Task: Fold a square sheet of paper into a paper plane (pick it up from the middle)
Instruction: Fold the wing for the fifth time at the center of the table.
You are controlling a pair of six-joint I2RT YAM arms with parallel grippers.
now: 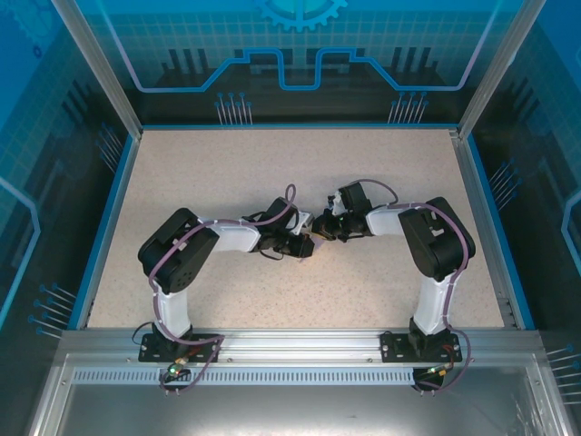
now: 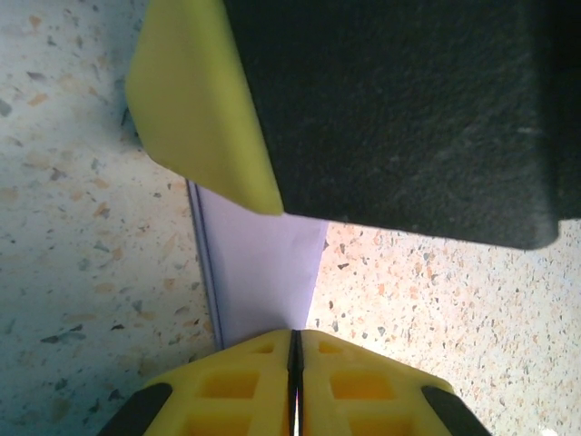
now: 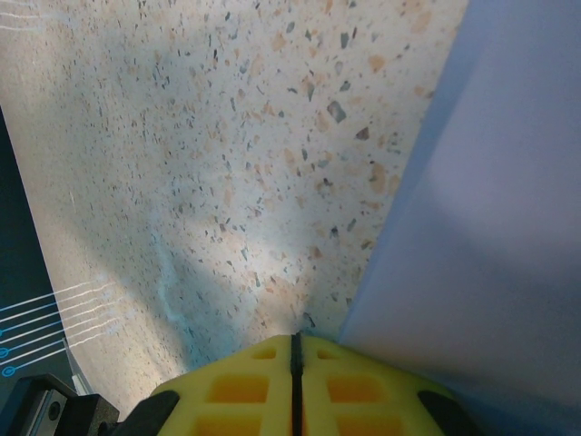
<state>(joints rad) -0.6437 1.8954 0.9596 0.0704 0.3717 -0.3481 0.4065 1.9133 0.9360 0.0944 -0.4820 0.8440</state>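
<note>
The square sheet of paper (image 2: 259, 268) is lavender and shows as a narrow folded strip on the speckled table, with a doubled edge along its left side. It runs into the seam of my left gripper (image 2: 295, 332), whose yellow jaws are shut on it. The strip's far end goes under a yellow finger (image 2: 195, 109) of my right arm. In the right wrist view the paper (image 3: 481, 209) spreads wide on the right, and my right gripper (image 3: 295, 338) is shut with its tip at the paper's edge. From above, the left gripper (image 1: 307, 245) and right gripper (image 1: 327, 227) meet mid-table and hide most of the paper.
The speckled beige tabletop (image 1: 227, 163) has free room all round the two grippers. A blue rim (image 1: 104, 227) and metal frame border it. The dark table edge (image 3: 14, 245) shows at the left in the right wrist view.
</note>
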